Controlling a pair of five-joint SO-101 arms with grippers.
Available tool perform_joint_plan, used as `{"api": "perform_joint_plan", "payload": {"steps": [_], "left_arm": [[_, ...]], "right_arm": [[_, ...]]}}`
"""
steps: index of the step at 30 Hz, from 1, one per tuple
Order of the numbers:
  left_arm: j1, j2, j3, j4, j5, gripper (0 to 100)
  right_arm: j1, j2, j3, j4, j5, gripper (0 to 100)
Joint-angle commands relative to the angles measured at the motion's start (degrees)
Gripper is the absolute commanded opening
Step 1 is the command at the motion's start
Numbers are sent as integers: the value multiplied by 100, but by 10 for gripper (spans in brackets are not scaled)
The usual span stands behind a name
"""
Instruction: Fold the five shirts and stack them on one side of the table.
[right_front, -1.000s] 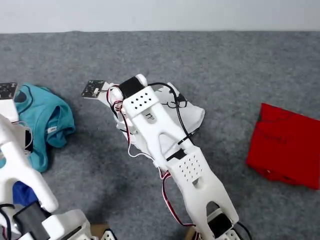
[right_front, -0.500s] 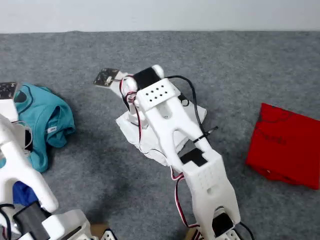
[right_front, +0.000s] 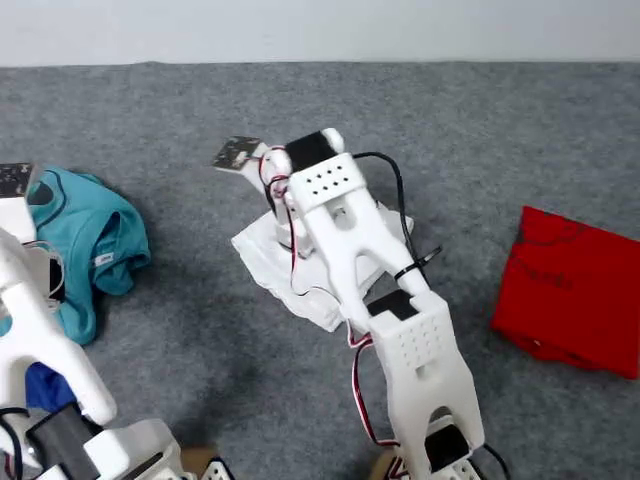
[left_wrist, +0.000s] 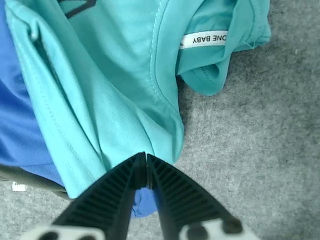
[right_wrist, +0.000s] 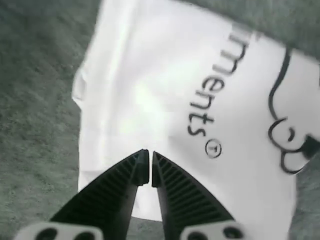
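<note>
A white shirt (right_front: 265, 255) with black print lies folded mid-table, mostly under my right arm (right_front: 335, 215). In the right wrist view my right gripper (right_wrist: 150, 167) is shut, its tips just over the white shirt (right_wrist: 165, 90); I cannot tell if they pinch fabric. A teal shirt (right_front: 90, 235) lies bunched at the left on a blue shirt (right_front: 22, 385). My left gripper (left_wrist: 146, 170) is shut, its tips at the lower edge of the teal shirt (left_wrist: 115, 75), with the blue shirt (left_wrist: 20, 125) beside it. A folded red shirt (right_front: 570, 290) lies at the right.
The table (right_front: 480, 140) is covered in grey carpet and ends at a pale wall at the back. My left arm (right_front: 40, 330) stands at the near left corner. Bare carpet lies between the white and red shirts and along the back.
My right arm has swung to the right and a little farther back over the white shirt, uncovering the shirt's left part. The left arm and the other shirts have not moved.
</note>
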Motion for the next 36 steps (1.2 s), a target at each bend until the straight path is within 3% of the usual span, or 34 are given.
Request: {"api": "perform_joint_plan", "payload": {"steps": [1,10,15,22,30,36], "left_arm": [[0,-255,-48,-53,26,6],[9,-255,-40,-53,26,6],[9,-255,-40,-53,26,6],[9,-325,-48,-53,26,6],[316,-1160,-48,-44,0,6],[809,-1284,-31,35,26,6]], "right_arm": [[84,-215,396,242,-255,9],[84,-690,2013,207,-299,9],[110,-716,1644,224,-308,9],[127,-1587,993,224,-1002,9],[769,-2308,1538,224,-2796,9],[716,-2229,1749,198,-5618,9]]}}
